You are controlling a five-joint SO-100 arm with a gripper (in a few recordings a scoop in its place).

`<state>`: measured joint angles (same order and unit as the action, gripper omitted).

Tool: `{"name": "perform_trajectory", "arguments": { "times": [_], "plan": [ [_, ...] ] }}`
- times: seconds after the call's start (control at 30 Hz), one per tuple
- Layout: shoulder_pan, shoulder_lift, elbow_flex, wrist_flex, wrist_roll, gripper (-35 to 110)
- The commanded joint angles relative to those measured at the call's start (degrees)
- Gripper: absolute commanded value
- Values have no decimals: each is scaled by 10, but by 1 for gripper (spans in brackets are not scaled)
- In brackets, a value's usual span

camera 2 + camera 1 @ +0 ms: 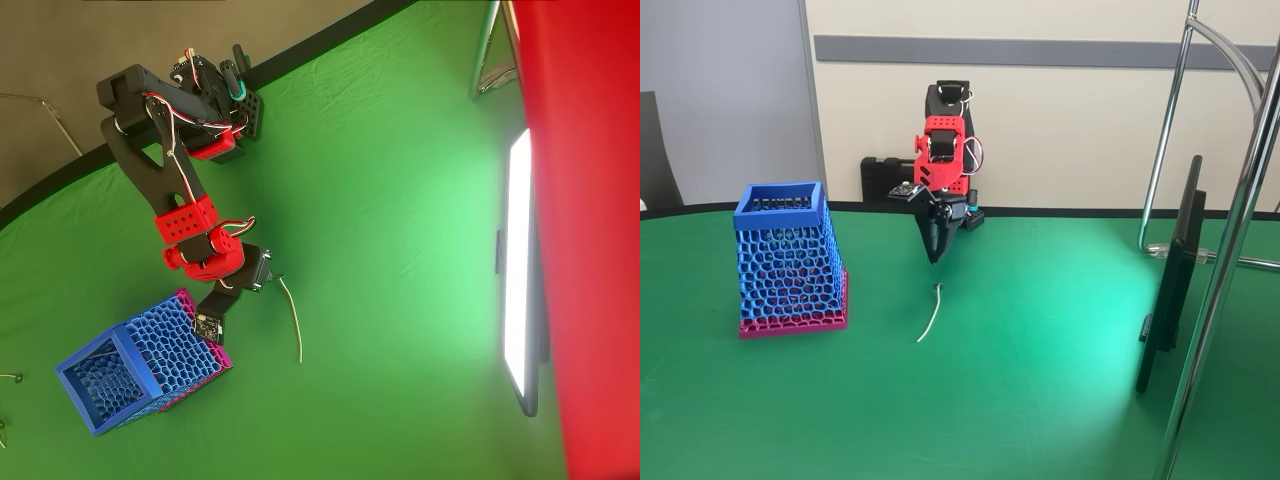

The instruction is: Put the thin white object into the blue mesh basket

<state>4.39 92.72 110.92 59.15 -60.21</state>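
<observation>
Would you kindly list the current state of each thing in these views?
thin white object: lying flat on the green table, free, not gripped.
blue mesh basket: upright, apart from the stick; contents cannot be told.
gripper: pointing down above the stick's far end, jaws closed, holding nothing.

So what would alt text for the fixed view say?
A red and black robot arm points its pincer down just above one end of a thin white stick lying on the green table. A blue mesh basket stands apart at left.

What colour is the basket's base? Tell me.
Pink, below the blue mesh basket's walls; clearest in the fixed view.
</observation>
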Motion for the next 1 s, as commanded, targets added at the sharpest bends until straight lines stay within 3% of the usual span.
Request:
{"name": "perform_trajectory", "arguments": {
  "times": [0.0, 0.43, 0.97],
  "plan": [
    [11, -25, -67, 24, -40, 1],
    [-14, -219, -307, 187, -105, 1],
    [-26, -277, -330, 187, -225, 11]
  ]
}}
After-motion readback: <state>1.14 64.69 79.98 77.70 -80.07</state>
